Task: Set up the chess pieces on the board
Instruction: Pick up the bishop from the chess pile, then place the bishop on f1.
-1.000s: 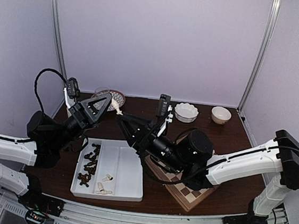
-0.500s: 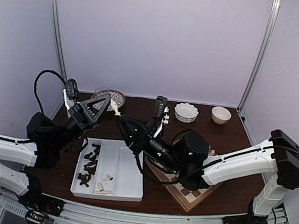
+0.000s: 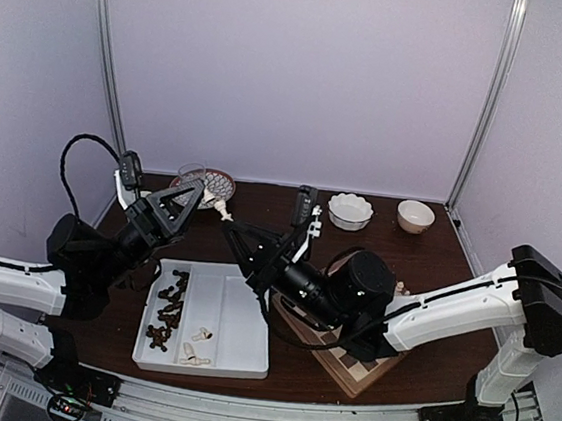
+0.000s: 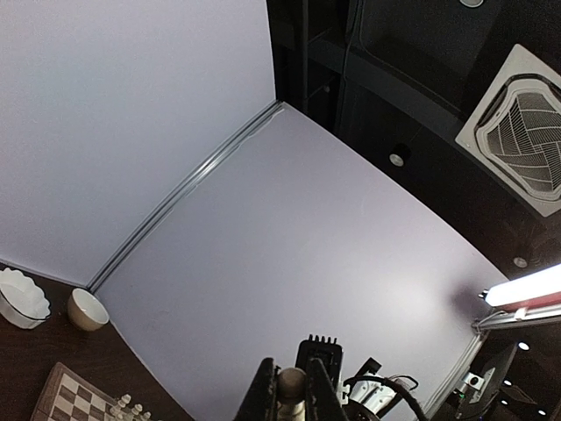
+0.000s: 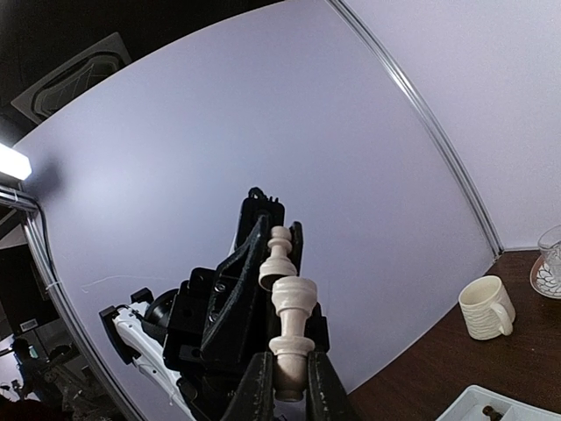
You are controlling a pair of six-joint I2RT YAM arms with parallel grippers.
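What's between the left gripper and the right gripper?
Two cream pieces, seen in the right wrist view: the near piece in the right gripper, the far piece in the left gripper.

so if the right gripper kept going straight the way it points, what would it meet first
Probably the left gripper: it sits dead ahead of the right gripper and its cream chess piece, though the gap between them is hard to judge.
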